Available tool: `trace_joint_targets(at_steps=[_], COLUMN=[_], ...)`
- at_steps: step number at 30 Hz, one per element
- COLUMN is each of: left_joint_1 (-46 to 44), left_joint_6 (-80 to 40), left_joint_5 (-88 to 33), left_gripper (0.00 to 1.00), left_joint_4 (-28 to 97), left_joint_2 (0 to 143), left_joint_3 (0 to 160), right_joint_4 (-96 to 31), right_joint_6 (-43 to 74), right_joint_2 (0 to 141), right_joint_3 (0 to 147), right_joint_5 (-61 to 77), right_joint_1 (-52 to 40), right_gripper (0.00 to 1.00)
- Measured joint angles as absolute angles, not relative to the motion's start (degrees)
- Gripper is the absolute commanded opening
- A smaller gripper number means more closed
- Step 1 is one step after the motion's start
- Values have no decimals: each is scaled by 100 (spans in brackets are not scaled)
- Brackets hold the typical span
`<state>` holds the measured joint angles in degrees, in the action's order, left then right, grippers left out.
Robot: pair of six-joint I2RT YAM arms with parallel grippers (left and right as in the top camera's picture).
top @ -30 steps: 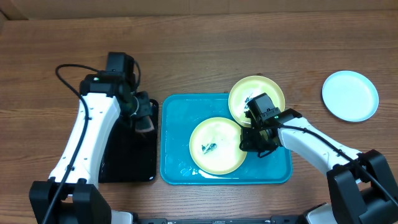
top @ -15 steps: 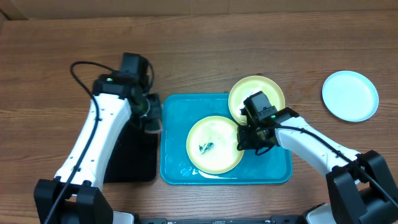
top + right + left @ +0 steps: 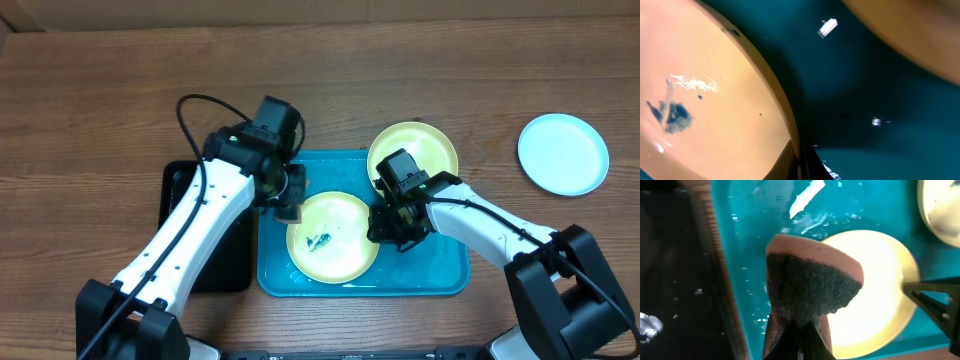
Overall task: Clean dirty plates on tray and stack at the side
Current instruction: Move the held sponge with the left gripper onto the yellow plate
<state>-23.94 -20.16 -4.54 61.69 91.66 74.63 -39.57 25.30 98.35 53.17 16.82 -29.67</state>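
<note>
Left gripper (image 3: 799, 339) is clamped tight on a sponge (image 3: 812, 282). The jaws are nearly together with the foam squished between them, brown body up top and the dark scrubby face toward the wrist cam. It hangs over the left half of the blue tray (image 3: 445, 272), right at the upper left edge of the smeared yellow plate (image 3: 340, 262). The sponge isn't actually touching the plate but is held well above it. That plate lies flat in the middle of the tray with a dark smear (image 3: 320, 241) near its centre. Right gripper (image 3: 385, 228) is pinched onto the plate's right rim, and on the right wrist cam the fingertips meet on the edge at the bottom of the shot. The tray looks wet, with droplets and shiny streaks all over. The second yellow plate (image 3: 412, 152) sits at the tray's far right corner, hanging partly over the rim. The pale blue-white plate (image 3: 563, 153) is on the wooden table (image 3: 100, 90), well off to the right by itself. The black tray (image 3: 178, 195) sits just left of the blue one, under my left arm.
</note>
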Motion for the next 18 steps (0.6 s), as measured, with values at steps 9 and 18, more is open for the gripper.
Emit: trace_joint_targets(at_steps=[9,18], left_joint_1=[-2628,-2698], left_joint_6=[-2086,-2082], left_joint_5=[-714,-607], left_gripper=[4,4], left_joint_4=[6001,5822], left_joint_2=[9719,10342], left_joint_3=[7465,7465], right_joint_4=[-3437,-3330], right_joint_6=[3205,3417], right_joint_2=[9891,9891], right_joint_3=[5332,5336], right_joint_5=[2329,2418], right_joint_1=[-2967,-2967], right_gripper=[4,4])
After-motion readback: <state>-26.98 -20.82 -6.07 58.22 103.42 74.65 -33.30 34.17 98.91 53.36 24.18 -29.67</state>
